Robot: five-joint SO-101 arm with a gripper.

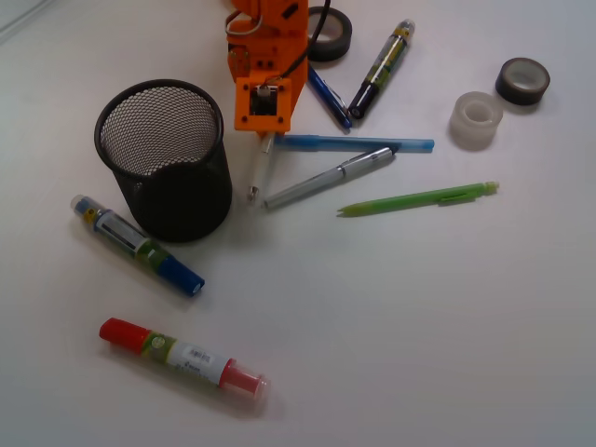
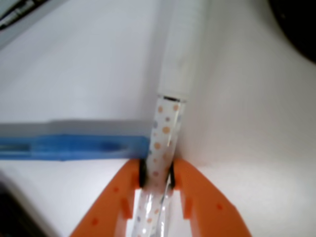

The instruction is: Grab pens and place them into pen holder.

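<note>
My orange gripper [image 1: 264, 140] reaches down from the top, just right of the black mesh pen holder [image 1: 166, 158]. It is shut on the clear pen [image 2: 165, 128], whose dotted barrel is pinched between both fingertips; its white end [image 1: 261, 172] pokes out below the gripper onto the table. The light blue pen [image 1: 358, 144] lies right beside it, its end touching the gripper tip [image 2: 157, 170]. A silver-grey pen [image 1: 331, 177], a lime green pen [image 1: 419, 198] and a dark blue pen [image 1: 329, 96] lie to the right.
Fat markers lie around: a blue-ended one [image 1: 138, 244] and a red-ended one [image 1: 182, 354] at front left, a black one [image 1: 380, 68] at the back. A dark tape roll [image 1: 331, 33] sits behind the arm, with a clear roll [image 1: 476, 119] and another dark roll [image 1: 521, 80] at right.
</note>
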